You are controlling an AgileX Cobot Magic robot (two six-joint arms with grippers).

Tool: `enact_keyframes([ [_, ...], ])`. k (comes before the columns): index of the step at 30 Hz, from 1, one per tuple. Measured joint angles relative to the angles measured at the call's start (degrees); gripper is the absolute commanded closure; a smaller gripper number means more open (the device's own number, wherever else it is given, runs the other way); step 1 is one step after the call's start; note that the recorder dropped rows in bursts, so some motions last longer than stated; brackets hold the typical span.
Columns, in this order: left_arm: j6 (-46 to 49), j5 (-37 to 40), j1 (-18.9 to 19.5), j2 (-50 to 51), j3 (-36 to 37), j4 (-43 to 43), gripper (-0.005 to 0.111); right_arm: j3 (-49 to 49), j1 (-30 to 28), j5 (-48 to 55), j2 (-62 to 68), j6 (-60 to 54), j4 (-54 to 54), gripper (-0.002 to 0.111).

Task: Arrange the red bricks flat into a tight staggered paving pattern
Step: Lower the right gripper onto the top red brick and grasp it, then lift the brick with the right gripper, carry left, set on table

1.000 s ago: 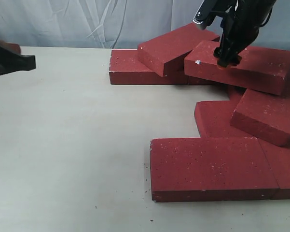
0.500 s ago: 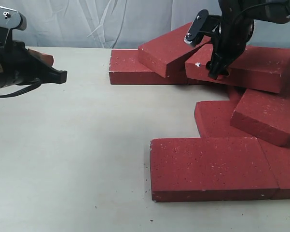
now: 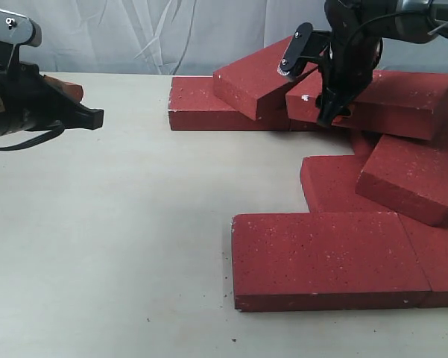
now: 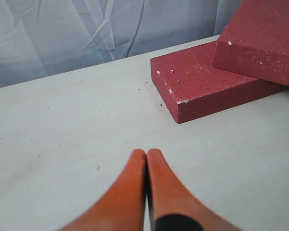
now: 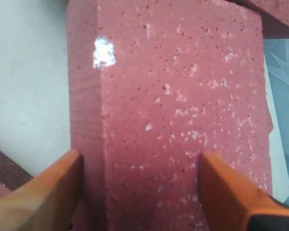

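Several red bricks lie heaped on the right of the table. One brick (image 3: pixel 328 257) lies flat at the front, with another (image 3: pixel 441 257) tight against its right end. At the back, a flat brick (image 3: pixel 197 104) carries a tilted one (image 3: pixel 264 74). The topmost brick (image 3: pixel 406 101) rests slanted on the pile. My right gripper (image 3: pixel 332 112) is at that brick's near left edge, closed on it. In the right wrist view the brick (image 5: pixel 182 96) fills the gap, one fingertip (image 5: pixel 53 192) beside its side face. My left gripper (image 3: pixel 97 117) hangs shut and empty (image 4: pixel 146 154), far from the pile.
Another tilted brick (image 3: pixel 410 179) leans on a flat one (image 3: pixel 332 183) at the right. Pale table surface (image 3: pixel 119 239) spreads across the left and front. A grey curtain (image 3: pixel 171 30) closes off the back. Small crumbs lie near the front brick's left end.
My right gripper has come off the top face of the upper brick and dropped to its near left edge. The left arm came further in from the left, then stayed still.
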Motion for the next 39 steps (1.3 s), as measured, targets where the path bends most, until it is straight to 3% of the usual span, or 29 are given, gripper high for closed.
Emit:
enact_keyframes([
  [10,0.00,0.00,0.00,0.00,0.00,0.43,0.107,0.00,1.38,5.58,-1.09,0.09,-4.65,0.108],
  [21,0.26,1.27,0.87,-1.72,0.00,1.51,0.107,0.00,4.20,8.49,-13.60,0.21,-1.47,0.108],
  [31,0.04,4.61,14.04,-8.67,2.69,1.53,0.107,2.31,4.94,8.79,-19.75,-19.12,27.73,0.109],
  [39,0.04,3.42,20.24,-8.92,4.94,0.66,0.107,3.02,14.80,0.13,-17.07,-30.84,34.97,0.109],
])
